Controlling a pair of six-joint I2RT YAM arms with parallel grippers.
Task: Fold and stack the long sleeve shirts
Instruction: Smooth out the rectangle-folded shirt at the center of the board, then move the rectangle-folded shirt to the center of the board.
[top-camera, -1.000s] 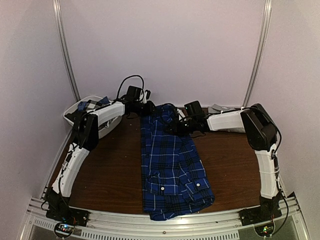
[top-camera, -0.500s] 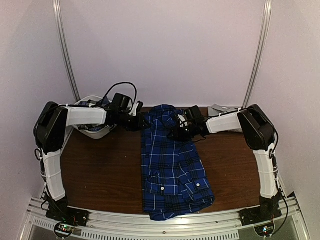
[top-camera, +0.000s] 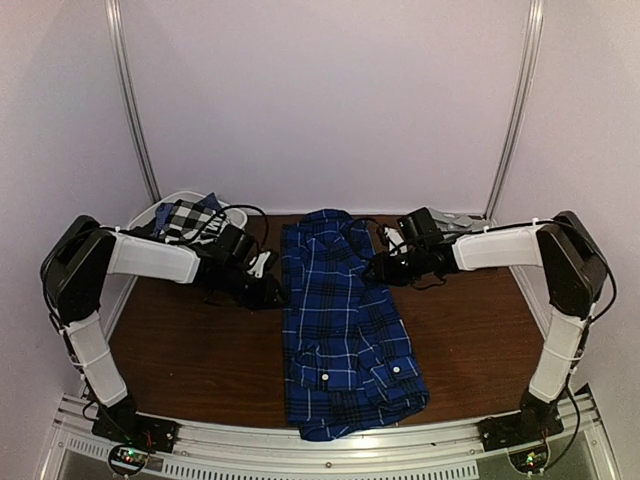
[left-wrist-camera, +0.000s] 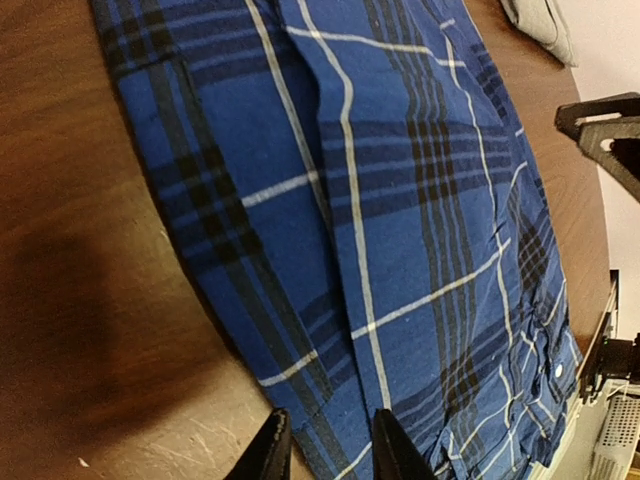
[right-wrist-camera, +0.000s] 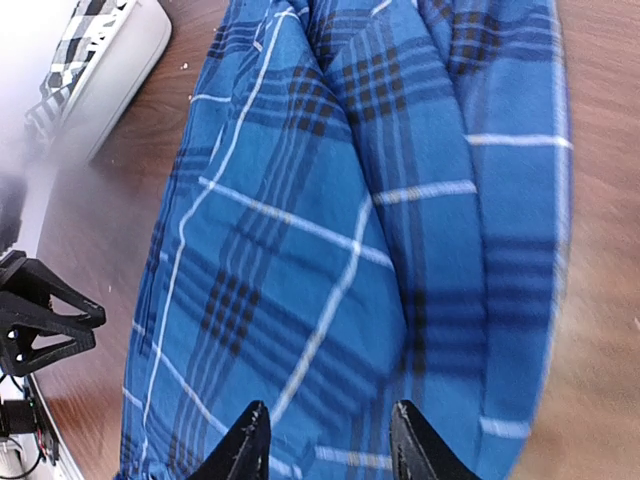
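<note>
Blue plaid shirt lies folded lengthwise on the table. Left gripper has drawn nearer along its left edge; right gripper has slid off its right edge. Both partly open, empty. Check shirt beyond its far-left corner.

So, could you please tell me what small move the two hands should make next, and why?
Probably lower both and close: the left hand and right hand hover open at opposite edges of the blue plaid shirt, which lies flat, ungripped.
</note>
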